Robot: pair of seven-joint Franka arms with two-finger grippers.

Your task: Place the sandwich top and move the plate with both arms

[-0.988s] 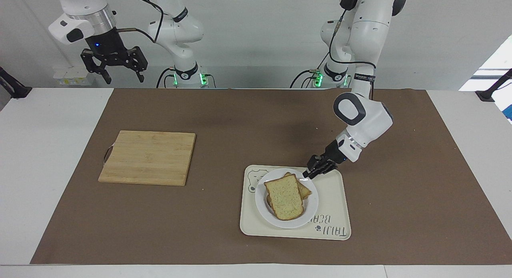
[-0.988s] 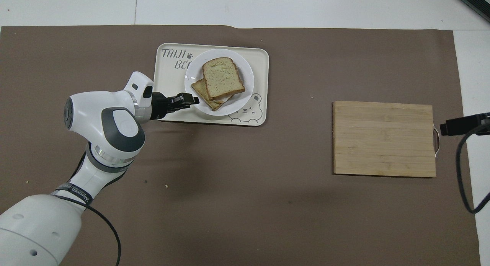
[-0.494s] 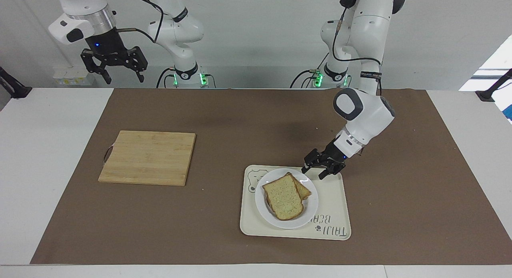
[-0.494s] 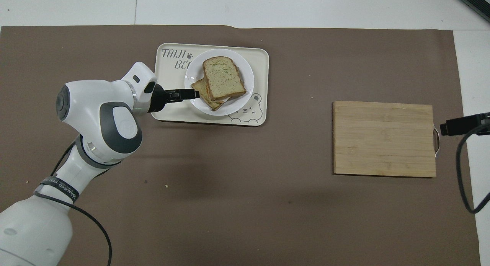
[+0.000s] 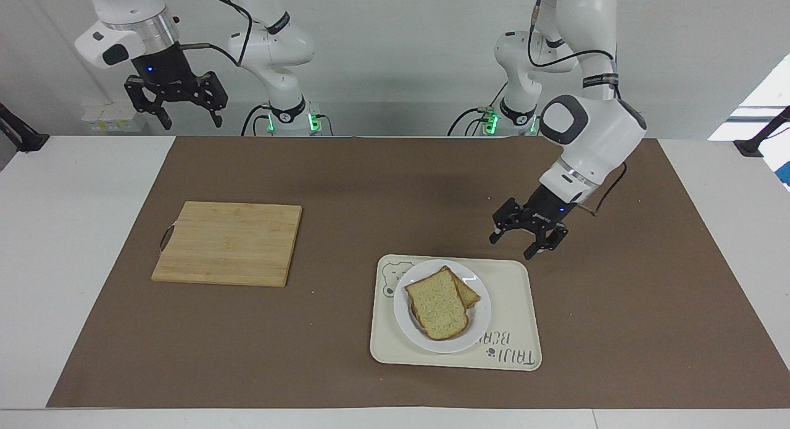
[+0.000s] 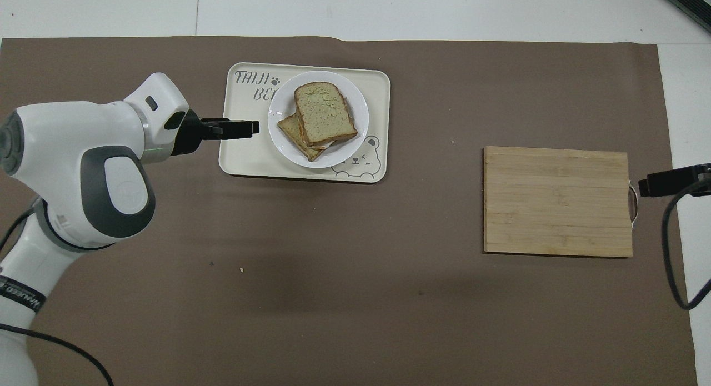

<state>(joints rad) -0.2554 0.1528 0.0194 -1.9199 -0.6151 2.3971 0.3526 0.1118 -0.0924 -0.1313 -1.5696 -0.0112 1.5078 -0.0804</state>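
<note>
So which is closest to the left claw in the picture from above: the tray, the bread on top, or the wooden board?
From the left claw:
1. Tray, right under its tips.
2. Top bread, on the plate.
3. Wooden board, toward the right arm's end.

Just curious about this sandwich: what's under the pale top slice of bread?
Under the sandwich top a darker slice pokes out, both on the plate. Any filling between them is covered.

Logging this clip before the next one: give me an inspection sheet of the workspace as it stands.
Surface: brown mat on a white table.
Job's things: sandwich top on a lower slice, on the plate, on the tray.
Clutter: cutting board toward the right arm's end; crumbs.
Grippers: left gripper open, empty, over the tray's edge; right gripper open, raised, waiting.
Cables: on both arms.
Surroundings: white wall.
</note>
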